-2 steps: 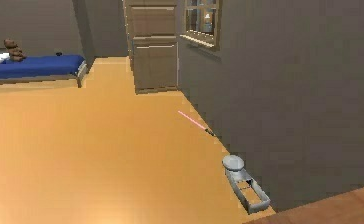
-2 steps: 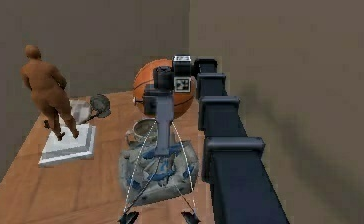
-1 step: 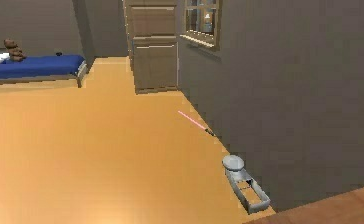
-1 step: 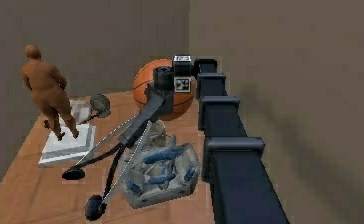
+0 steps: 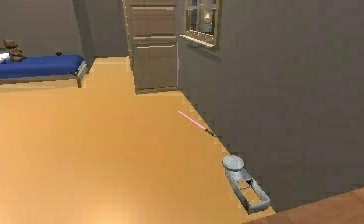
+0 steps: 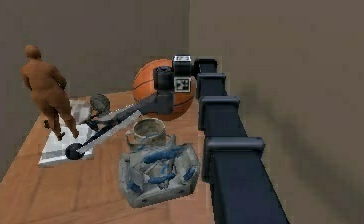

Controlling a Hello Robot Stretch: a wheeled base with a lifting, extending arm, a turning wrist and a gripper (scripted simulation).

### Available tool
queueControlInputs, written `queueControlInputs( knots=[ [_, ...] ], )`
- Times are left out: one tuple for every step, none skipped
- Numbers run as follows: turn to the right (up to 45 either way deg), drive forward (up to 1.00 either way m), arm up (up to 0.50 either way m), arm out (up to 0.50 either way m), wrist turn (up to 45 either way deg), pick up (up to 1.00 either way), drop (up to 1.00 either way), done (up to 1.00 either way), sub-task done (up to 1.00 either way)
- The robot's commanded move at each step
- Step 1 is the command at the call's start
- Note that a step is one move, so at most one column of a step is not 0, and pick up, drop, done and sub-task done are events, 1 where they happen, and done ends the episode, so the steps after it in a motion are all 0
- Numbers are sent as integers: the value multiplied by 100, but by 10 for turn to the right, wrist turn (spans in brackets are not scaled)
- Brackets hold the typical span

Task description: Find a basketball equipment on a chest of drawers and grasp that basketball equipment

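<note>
Basketball [image 6: 147, 82], round and orange with dark seams, rests on wooden chest top [image 6: 50, 185] near gripper [image 6: 90, 128]; its hold cannot be told.

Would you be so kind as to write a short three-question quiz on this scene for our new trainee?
1. True or false: a brown statue stands on the same wooden top as the basketball.
2. In the forward view, the bed's cover is: A red, B blue, C green.
3. Do the pictures settle whether the gripper holds anything, and why?
Key: 1 true; 2 B; 3 no, because things lie on the wooden top at or behind its far end.
</note>
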Motion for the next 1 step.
queueControlInputs(
  knots=[
    [0, 0, 0, 0, 450, 0, 0, 0, 0]
  ],
)
